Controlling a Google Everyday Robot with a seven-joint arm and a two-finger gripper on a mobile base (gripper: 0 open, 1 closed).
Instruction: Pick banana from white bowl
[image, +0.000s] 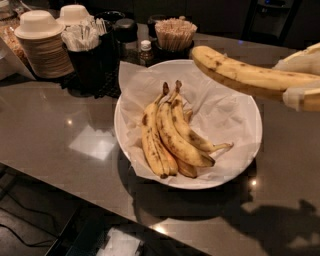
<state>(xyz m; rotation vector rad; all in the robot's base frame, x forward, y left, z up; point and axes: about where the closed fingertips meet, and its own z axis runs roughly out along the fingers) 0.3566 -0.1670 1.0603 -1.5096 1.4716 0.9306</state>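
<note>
We see the gripper (286, 80) at the right edge, raised above the counter, its pale fingers (300, 60) clamped over and under the banana (235, 75). The fruit hangs in the air across the far right rim of the white bowl (256, 135), clear of it. Inside the bowl, on crinkled paper (220, 110), lies a bunch of shorter, browner bananas (170, 135). The bowl sits on a dark, glossy countertop (60, 125) that mirrors small lights and carries a broad shadow (270, 220) at lower right. Behind stand stacked paper bowls (42, 45), a black holder of wrapped items (85, 37), a small bottle (145, 50) and a cup of wooden stirrers (175, 32) — the room beyond is dim.
</note>
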